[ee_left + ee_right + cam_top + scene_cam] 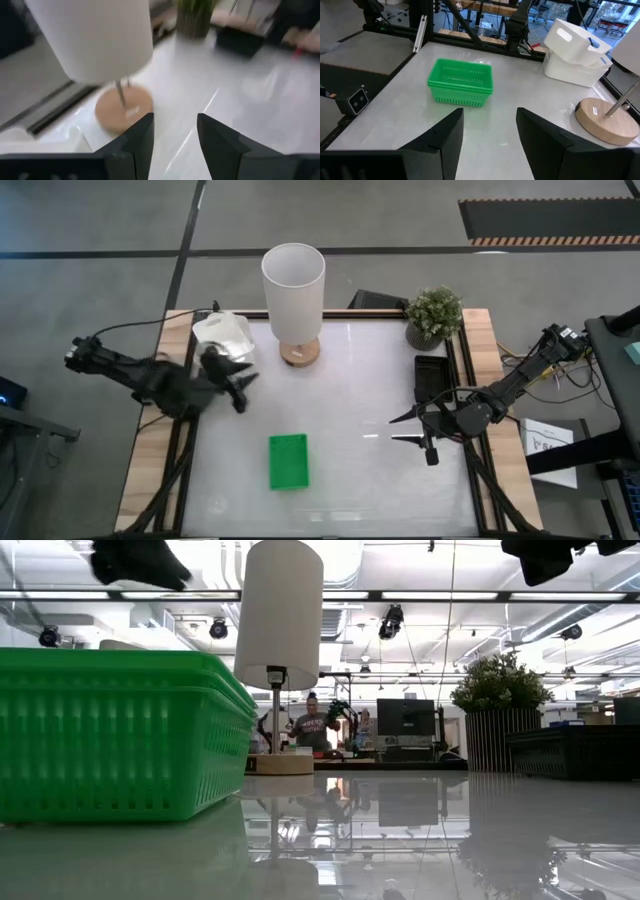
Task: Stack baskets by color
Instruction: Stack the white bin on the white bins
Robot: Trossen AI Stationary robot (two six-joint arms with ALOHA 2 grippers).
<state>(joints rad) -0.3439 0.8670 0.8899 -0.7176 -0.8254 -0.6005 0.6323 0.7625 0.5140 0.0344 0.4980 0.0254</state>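
Lamp [294, 298] and plant [433, 316] crowd the far edge; table [360, 420] middle lies open.

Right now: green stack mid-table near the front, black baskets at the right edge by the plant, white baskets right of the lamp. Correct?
Wrong on one point: the white baskets sit left of the lamp, at the table's back-left corner, as the high view shows. The green stack and the black baskets by the plant are as stated.
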